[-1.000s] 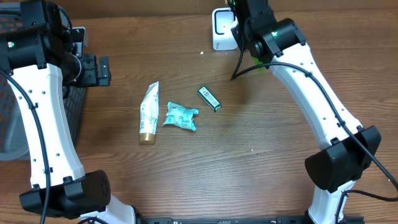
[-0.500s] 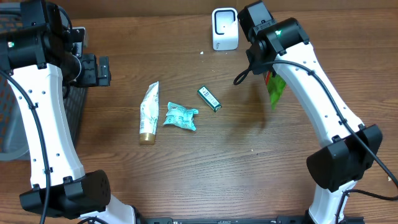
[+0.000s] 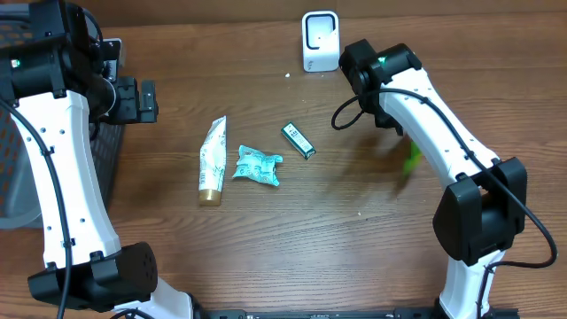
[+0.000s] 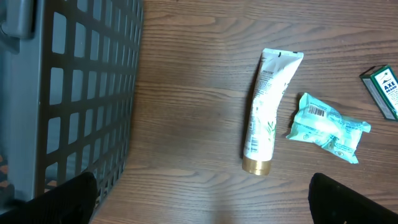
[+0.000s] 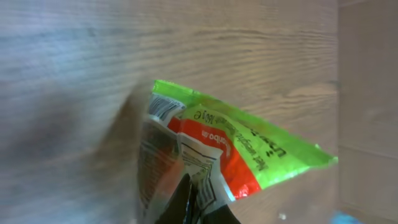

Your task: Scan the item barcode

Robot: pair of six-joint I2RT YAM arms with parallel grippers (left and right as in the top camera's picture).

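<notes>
Woodgrain ran across the brown tabletop (image 3: 266, 257) in the overhead view, with a white, rounded scanner (image 3: 320, 41) at upper centre. A blurred green packet (image 3: 412, 158) showed at centre right, just beside the right arm. A white tube (image 3: 211, 161), a crumpled teal wrapper (image 3: 257, 166) and a small green box (image 3: 298, 140) lay mid-frame.

From the left wrist, the left pincer (image 4: 211, 199) stood released, its dark tips in the bottom corners. A grey grid basket (image 4: 74, 93) filled the left. The wrapper bore a barcode, and the box read "AXE".

From the right wrist, the right pincer (image 5: 196, 205) at bottom centre was clenched on the glossy packet's lower edge. The packet had a red panel and a barcode at its upper left, and its lettering was partly readable.
</notes>
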